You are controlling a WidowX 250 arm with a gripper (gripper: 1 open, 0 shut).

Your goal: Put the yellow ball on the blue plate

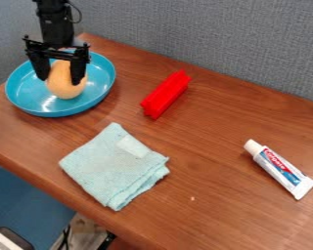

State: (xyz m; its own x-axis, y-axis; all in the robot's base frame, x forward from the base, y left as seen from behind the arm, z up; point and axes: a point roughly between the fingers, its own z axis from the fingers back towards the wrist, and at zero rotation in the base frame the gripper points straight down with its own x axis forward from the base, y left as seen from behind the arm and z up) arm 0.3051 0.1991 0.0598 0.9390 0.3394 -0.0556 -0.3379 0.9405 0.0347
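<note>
My hand (pixel 58 66) points straight down over the blue plate (pixel 28 102), which sits at the far left of the wooden bench (pixel 218 137). My fingers (pixel 38 64) are spread, one on each side of the yellow ball (pixel 64 86). The ball rests in the plate, just beneath my hand. To the right of the plate lies a red block (pixel 166 94). Nearer the front edge is a folded light blue cloth (pixel 113 164), and far right lies a toothpaste tube (pixel 278 167).
</note>
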